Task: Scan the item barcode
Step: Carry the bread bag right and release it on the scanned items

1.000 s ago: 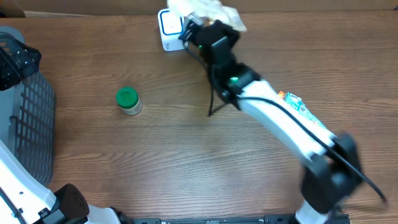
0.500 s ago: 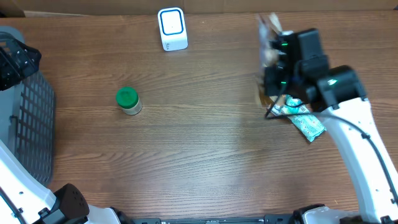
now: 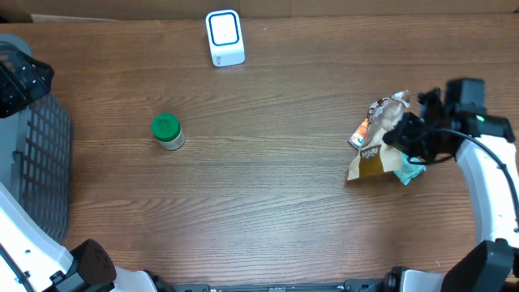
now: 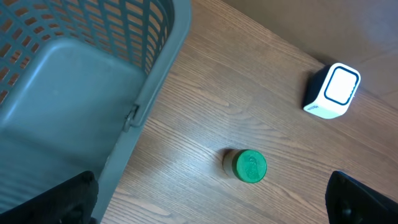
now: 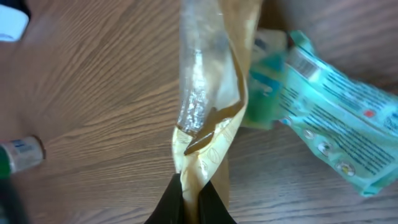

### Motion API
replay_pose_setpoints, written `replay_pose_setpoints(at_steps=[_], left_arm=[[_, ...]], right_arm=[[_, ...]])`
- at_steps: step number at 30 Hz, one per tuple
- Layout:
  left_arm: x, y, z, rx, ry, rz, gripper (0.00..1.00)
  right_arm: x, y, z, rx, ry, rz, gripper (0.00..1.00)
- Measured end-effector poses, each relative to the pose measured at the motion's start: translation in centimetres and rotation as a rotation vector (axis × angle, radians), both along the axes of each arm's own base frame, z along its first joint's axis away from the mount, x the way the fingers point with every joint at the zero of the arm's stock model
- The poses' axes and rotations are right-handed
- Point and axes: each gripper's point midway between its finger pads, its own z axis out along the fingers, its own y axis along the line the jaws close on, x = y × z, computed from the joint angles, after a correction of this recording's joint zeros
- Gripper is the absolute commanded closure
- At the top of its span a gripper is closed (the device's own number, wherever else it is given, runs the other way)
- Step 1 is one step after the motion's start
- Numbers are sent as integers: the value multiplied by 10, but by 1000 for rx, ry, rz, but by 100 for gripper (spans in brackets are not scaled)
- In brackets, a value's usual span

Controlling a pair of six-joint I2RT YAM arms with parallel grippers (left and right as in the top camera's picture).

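Observation:
A tan and clear snack bag (image 3: 375, 150) hangs at the right of the table, and my right gripper (image 3: 405, 134) is shut on its edge. The right wrist view shows the bag (image 5: 205, 93) pinched between the dark fingers of that gripper (image 5: 193, 200). No barcode shows on it. A teal packet (image 3: 405, 172) lies on the wood just beside it (image 5: 329, 124). The white scanner with a blue outline (image 3: 225, 37) stands at the back centre (image 4: 333, 91). My left gripper (image 4: 211, 211) hovers wide open by the basket, holding nothing.
A green-lidded jar (image 3: 166, 130) stands left of centre (image 4: 247, 166). A grey slatted basket (image 3: 40, 154) fills the left edge (image 4: 68, 81). The left arm's black head (image 3: 20, 81) sits above the basket.
My right arm has swung from the scanner at the back to the right side of the table, carrying the bag and bringing it down beside the teal packet. The left arm is still.

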Motion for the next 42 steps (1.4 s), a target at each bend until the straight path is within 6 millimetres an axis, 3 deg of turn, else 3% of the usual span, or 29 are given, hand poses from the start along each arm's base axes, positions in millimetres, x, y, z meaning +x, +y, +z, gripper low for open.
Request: replay_pose_setpoints(at_steps=[5, 9, 18, 21, 24, 33, 37, 42], left_arm=[[0, 0, 0, 0, 0, 0, 0], [0, 0, 0, 0, 0, 0, 1], [0, 0, 0, 0, 0, 0, 1], [0, 0, 0, 0, 0, 0, 0], [0, 0, 0, 0, 0, 0, 0], [0, 0, 0, 0, 0, 0, 0], [0, 0, 0, 0, 0, 0, 0], [0, 0, 0, 0, 0, 0, 0]], right_arm=[[-13, -23, -13, 85, 18, -87, 94], [-22, -35, -19, 105, 45, -134, 63], [-31, -32, -21, 117, 86, -137, 41], [-40, -29, -18, 130, 129, -139, 39], [-41, -31, -1, 120, 149, -136, 39], [-24, -57, 92, -42, 28, -149, 36], [-24, -61, 107, -75, 5, -153, 36], [-30, -60, 107, -83, 23, -144, 36]])
